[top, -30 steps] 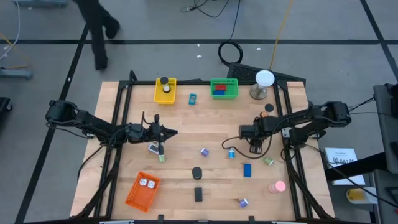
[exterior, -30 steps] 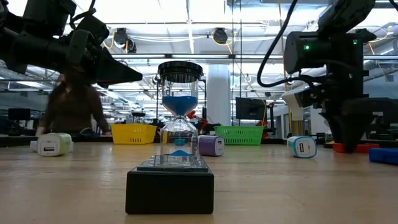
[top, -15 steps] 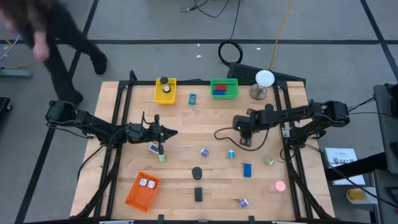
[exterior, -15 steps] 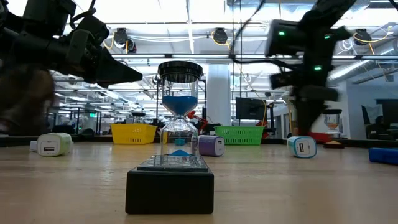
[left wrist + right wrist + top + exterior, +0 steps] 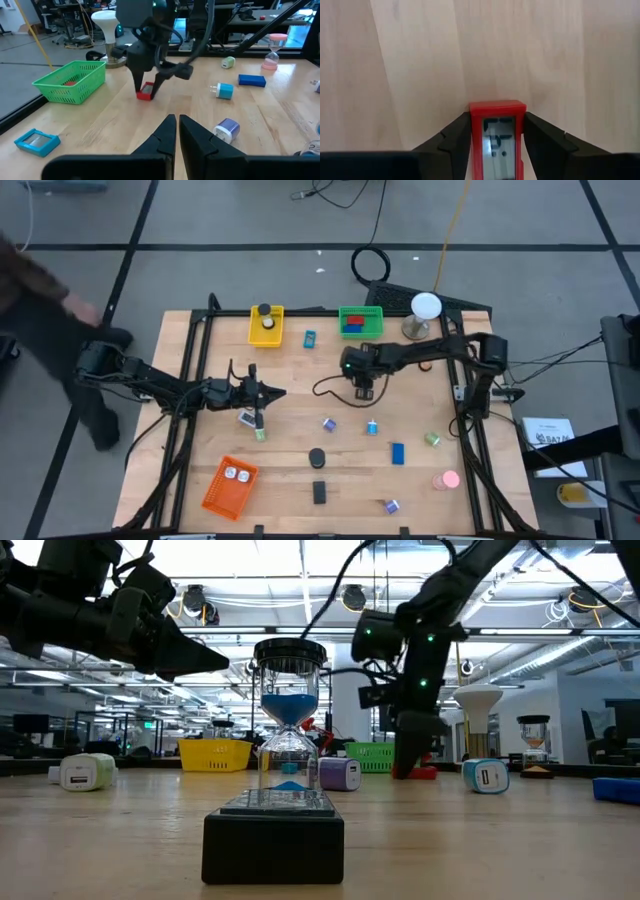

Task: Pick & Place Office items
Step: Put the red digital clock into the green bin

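Starting at the left: left end effector (image 5: 268, 393) hovers over the bench (image 5: 300, 440), fingers (image 5: 165, 134) pressed together, nothing in them, parked above a white/green plug piece (image 5: 258, 430).

Mid-bench, the right end effector (image 5: 149, 90) has the red timer (image 5: 497, 142) between its fingers (image 5: 451, 142), pads on the two long edges, display facing the wrist camera. From the left wrist view the timer's lower end looks on or just off the bench, near the green basket (image 5: 70, 82).

Handling, my read: small rigid plastic shell, light, smooth sides, so likely slippery under a shallow pinch. Long-edge grip is the right one; keep pads off the display face and stay near the middle so it can't pivot. Not fragile, but a drop could crack the screen.

Further right, the blue block (image 5: 397, 453), cyan plug (image 5: 372, 426) and pink piece (image 5: 446, 479) lie loose on the bench.
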Controlling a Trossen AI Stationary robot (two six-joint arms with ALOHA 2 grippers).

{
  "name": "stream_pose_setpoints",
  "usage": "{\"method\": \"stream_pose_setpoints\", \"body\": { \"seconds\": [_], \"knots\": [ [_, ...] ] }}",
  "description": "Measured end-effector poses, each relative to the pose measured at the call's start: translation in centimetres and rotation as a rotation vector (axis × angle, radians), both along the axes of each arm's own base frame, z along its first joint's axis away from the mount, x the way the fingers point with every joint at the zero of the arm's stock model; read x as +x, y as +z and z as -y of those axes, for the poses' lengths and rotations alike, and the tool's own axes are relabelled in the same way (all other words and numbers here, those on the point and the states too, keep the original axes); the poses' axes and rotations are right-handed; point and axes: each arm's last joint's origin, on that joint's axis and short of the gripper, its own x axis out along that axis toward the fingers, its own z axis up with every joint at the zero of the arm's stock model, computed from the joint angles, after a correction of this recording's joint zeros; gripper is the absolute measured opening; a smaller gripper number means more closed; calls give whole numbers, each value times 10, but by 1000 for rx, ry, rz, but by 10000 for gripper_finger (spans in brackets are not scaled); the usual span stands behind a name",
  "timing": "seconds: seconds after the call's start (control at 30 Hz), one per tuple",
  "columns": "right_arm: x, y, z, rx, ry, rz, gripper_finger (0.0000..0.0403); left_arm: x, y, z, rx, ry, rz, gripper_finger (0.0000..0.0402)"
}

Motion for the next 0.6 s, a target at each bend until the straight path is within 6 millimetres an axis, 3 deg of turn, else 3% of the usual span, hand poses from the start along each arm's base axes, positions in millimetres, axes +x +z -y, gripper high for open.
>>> {"method": "stream_pose_setpoints", "body": {
  "seconds": [0.23,0.37,0.6],
  "knots": [
    [3,-2,-4,-45,-17,-14,189,0,0,0,0,1,0,26],
    [1,6,-7,-83,-18,-5,204,0,0,0,0,0,0,26],
    [-3,38,-10,-100,-67,119,219,0,0,0,-1,0,2,26]
  ]
}}
